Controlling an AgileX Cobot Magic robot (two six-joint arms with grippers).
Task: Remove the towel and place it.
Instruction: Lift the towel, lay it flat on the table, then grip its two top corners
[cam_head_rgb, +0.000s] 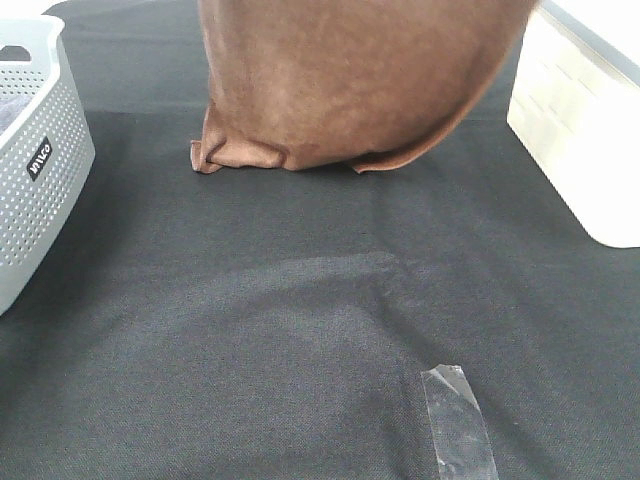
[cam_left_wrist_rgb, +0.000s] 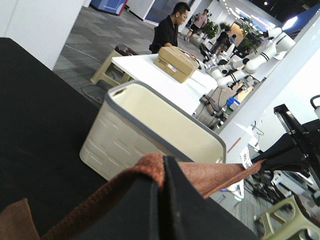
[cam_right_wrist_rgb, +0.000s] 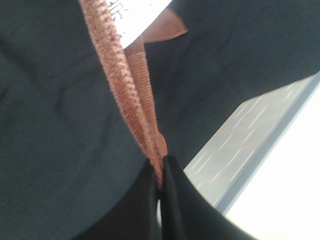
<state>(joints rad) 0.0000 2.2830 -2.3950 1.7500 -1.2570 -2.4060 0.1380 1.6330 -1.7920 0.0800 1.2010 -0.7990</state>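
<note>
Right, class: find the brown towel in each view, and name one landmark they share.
Exterior high: towel hangs top centre, lower edge bunched on the black table cloth.
Left wrist: towel pinched in the left claw, before the cream bin.
Right wrist: its stitched edge runs into the right claw.
Shared landmark: the black table cloth, in all three.

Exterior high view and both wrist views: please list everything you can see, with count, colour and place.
towel: one, rust-brown, hanging over the far middle, lower edge bunched on the cloth
table cloth: one, black, covering the table
perforated basket: one, light grey, left edge
storage bin: one, cream, right edge
tape strip: one, clear, on the cloth, near right
left gripper: one, black, shut on the towel's edge
right gripper: one, black, shut on the towel's edge
</note>
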